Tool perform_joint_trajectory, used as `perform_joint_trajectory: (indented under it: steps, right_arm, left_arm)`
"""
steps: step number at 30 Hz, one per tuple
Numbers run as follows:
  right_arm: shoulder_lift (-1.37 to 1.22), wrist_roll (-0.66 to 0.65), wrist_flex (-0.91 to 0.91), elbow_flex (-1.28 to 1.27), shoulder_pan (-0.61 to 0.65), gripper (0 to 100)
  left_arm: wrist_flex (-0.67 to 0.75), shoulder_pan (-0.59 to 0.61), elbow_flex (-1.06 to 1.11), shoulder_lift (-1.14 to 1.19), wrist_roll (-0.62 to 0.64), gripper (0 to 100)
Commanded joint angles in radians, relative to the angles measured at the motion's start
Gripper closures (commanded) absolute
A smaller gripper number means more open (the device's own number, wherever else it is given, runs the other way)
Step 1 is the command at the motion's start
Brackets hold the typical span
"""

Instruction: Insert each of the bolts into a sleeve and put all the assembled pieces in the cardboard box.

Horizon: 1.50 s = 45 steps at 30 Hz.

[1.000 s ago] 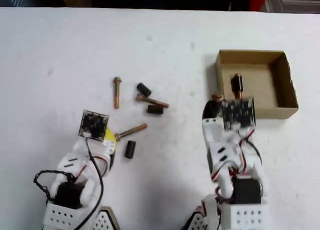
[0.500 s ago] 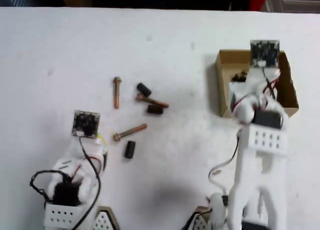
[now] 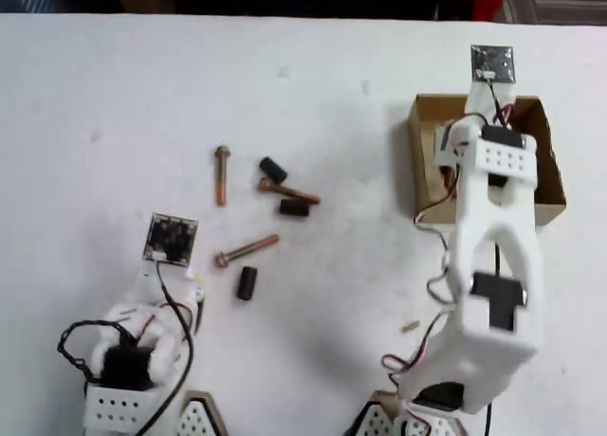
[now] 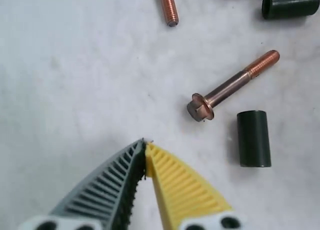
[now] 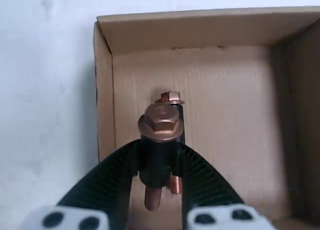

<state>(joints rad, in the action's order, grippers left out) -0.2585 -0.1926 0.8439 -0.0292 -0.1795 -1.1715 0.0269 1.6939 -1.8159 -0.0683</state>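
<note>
One sleeved bolt [image 5: 160, 124] was pinched by the right gripper [image 5: 160, 149] over the cardboard box [image 5: 103, 90], at the table's [image 3: 95, 85] two o'clock. The left gripper [image 4: 145, 147] was pressed together.

A white table [image 3: 332, 76]: three bolts [image 3: 221, 175] and three sleeves [image 3: 247, 283] lie toward nine o'clock, a cardboard box [image 3: 417, 137] at two o'clock.

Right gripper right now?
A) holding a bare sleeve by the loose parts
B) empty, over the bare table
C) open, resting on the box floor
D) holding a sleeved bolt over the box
D: the right gripper has its fingers shut on a sleeved bolt above the box, with a second piece lying inside.
</note>
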Motion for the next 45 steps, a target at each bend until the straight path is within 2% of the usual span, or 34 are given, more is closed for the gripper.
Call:
perform_joint_trajectory:
  steps: [1,10,19,26,32,45]
  right_arm:
    - [-0.097,-0.015,0.004,0.18,-0.008,98.1]
    - [-0.329,-0.015,0.104,0.443,0.001,98.1]
    - [-0.458,-0.015,0.182,0.592,0.027,97.9]
    - [-0.46,-0.021,0.219,0.609,0.061,83.9]
    - [-0.447,-0.169,0.222,0.612,0.084,87.7]
    - [-0.168,-0.176,0.409,0.609,0.099,89.8]
  left_arm:
    - [-0.002,0.008,-0.002,-0.012,-0.014,98]
    - [0.002,0.008,-0.002,-0.012,-0.014,98]
    - [0.002,0.007,-0.002,-0.012,-0.014,98]
    - [0.002,0.007,-0.002,-0.012,-0.014,98]
    - [0.002,0.008,-0.002,-0.012,-0.014,98]
    - [0.003,0.01,-0.002,-0.012,-0.014,98]
